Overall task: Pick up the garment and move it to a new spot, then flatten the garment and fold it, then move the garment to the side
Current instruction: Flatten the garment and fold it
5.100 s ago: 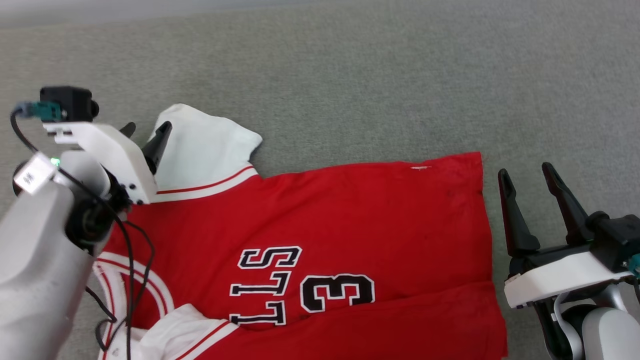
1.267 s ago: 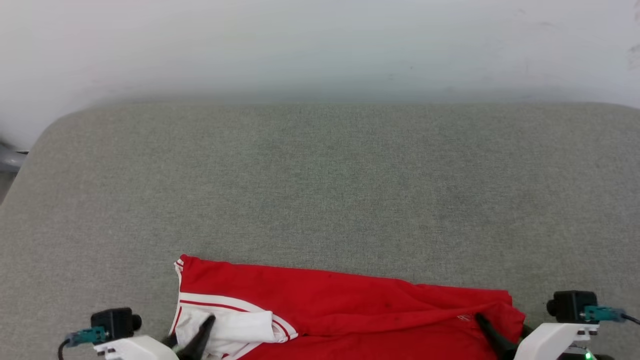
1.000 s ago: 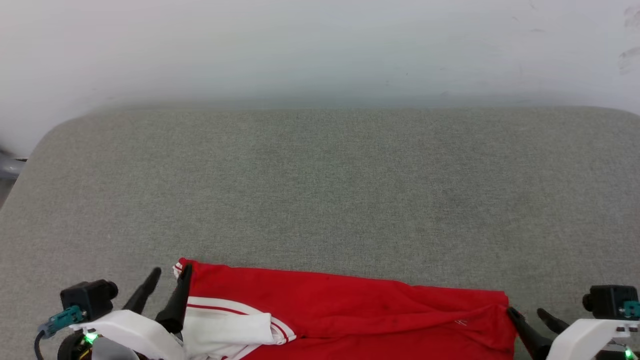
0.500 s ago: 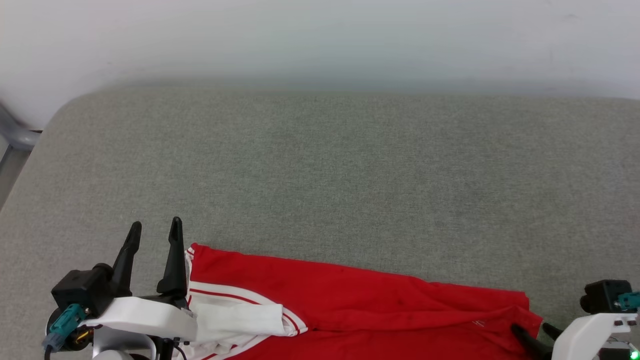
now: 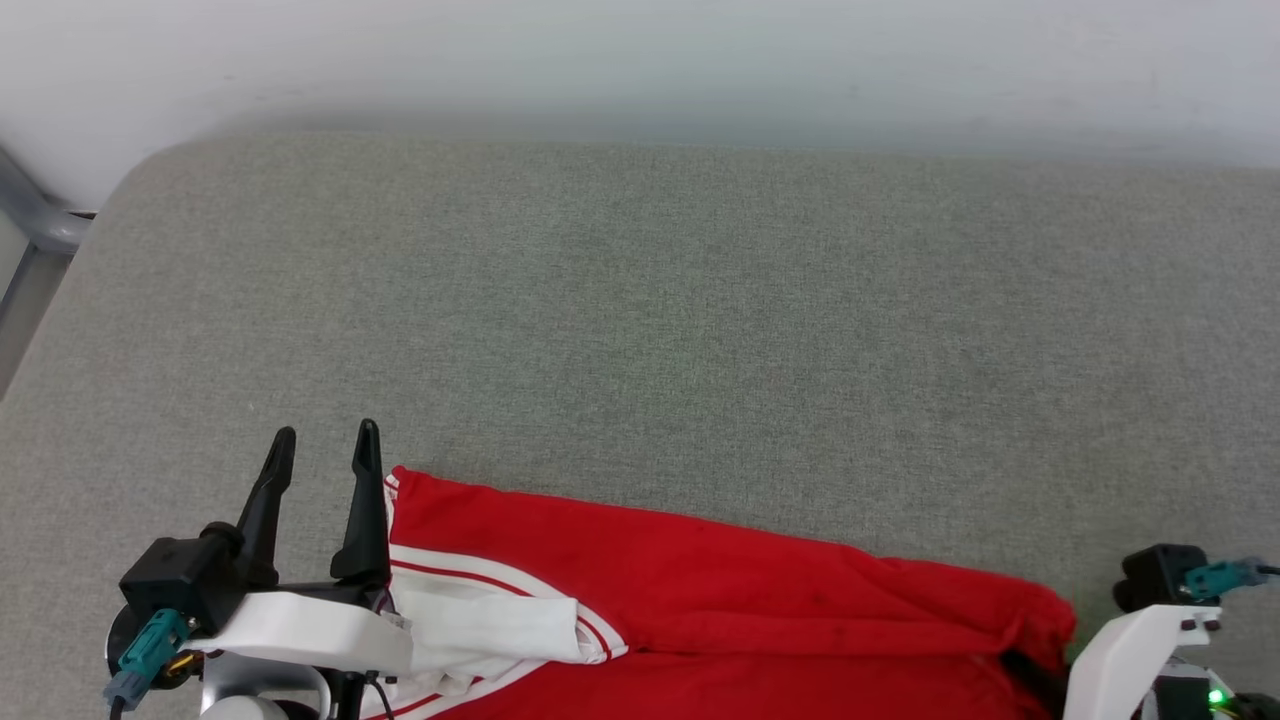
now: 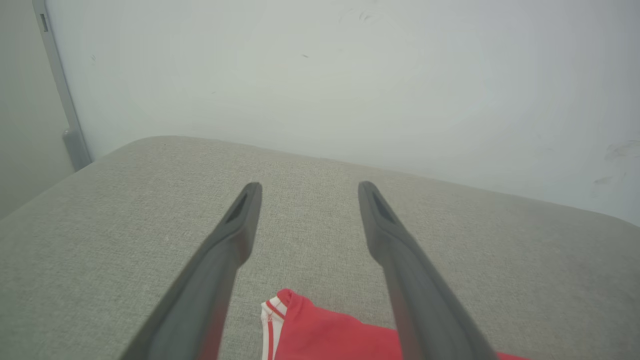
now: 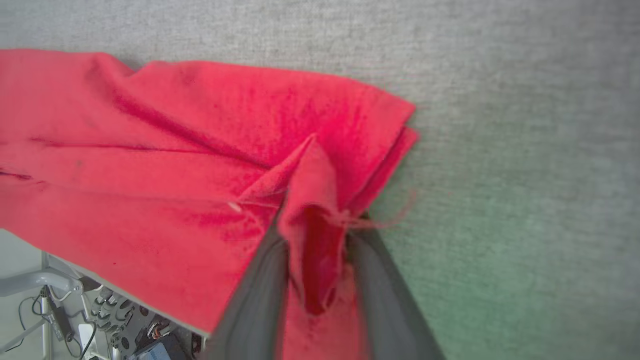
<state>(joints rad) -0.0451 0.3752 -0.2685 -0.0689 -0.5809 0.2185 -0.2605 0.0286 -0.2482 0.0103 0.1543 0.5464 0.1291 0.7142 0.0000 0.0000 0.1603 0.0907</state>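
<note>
The garment [image 5: 750, 590], bright red with a white sleeve and striped trim, lies folded along the near edge of the grey padded surface [image 5: 640, 300]. My left gripper [image 5: 327, 430] stands open just left of the garment's far left corner with nothing between its fingers. In the left wrist view the same open gripper [image 6: 310, 186] hovers above that corner of the garment [image 6: 320, 335]. My right gripper [image 7: 317, 225] is closing on a raised fold at the right end of the garment [image 7: 150, 150]. In the head view its fingers are hidden behind the red cloth.
A white wall [image 5: 640, 50] rises behind the surface, and a grey metal post [image 5: 40, 225] stands at the far left. The surface's near edge [image 7: 75, 262] runs under the garment, with the robot's base and cables below it. Bare grey padding stretches beyond the garment.
The head camera has tilted. My left gripper came off the white sleeve and now stands open beside the corner. My right gripper's fingers are closing on the fold at the garment's right end.
</note>
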